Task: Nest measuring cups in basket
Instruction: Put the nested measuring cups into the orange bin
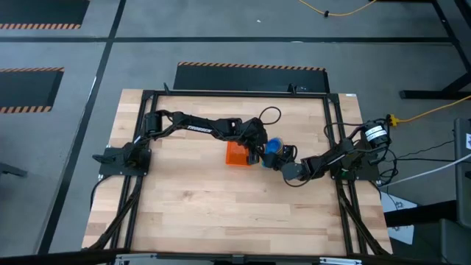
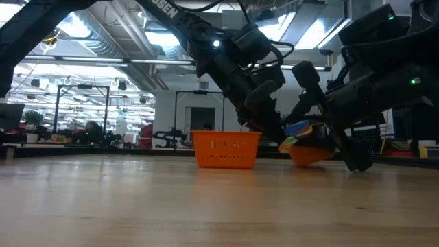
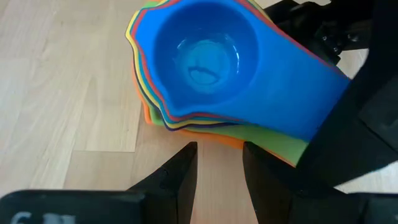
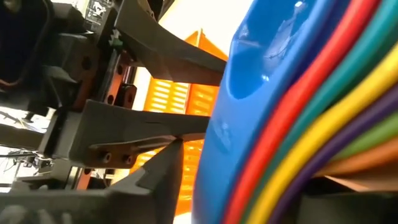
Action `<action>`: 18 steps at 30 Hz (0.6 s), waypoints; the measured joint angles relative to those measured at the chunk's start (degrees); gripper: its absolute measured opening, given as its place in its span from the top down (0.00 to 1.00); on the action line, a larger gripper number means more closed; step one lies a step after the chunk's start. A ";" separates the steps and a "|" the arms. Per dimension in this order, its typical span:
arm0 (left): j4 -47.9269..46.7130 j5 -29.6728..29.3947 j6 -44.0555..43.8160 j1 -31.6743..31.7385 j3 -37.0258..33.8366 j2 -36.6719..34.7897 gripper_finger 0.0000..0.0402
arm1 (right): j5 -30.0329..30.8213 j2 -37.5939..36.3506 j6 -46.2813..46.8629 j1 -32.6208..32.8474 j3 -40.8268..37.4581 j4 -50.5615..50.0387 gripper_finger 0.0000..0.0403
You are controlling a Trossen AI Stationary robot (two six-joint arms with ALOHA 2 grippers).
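Note:
The measuring cups are nested in one stack, with a blue cup on top and red, yellow, green and orange rims showing below it. The stack stands tilted on the table, just right of the orange mesh basket, which stands on its base. My right gripper is closing on the stack's handles. My left gripper is open between the basket and the stack, its fingertips close to the stack's rim. I cannot tell whether it touches the stack. My right gripper has the stacked handles at their free end between its two fingers, one above the blue top handle. It comes slanting down from the table's right side. The stack is tilted, and the bottom orange cup rests on the table.
The basket stands close behind my left gripper's fingers. Bare wooden table lies toward the near edge and on the left. A dark metal frame borders the table.

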 joint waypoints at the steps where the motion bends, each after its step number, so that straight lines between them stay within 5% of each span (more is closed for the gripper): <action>1: 0.02 0.00 0.01 0.00 -0.02 0.00 0.70 | 0.00 0.00 0.00 0.00 0.00 -0.10 0.59; 9: 0.00 0.00 0.00 0.02 -0.02 -0.15 0.70 | 0.19 0.00 0.03 0.00 -0.04 -1.13 0.77; 18: -0.43 -0.05 0.04 0.11 -0.02 -0.56 0.70 | 0.15 0.00 0.11 0.02 -0.04 -1.44 0.77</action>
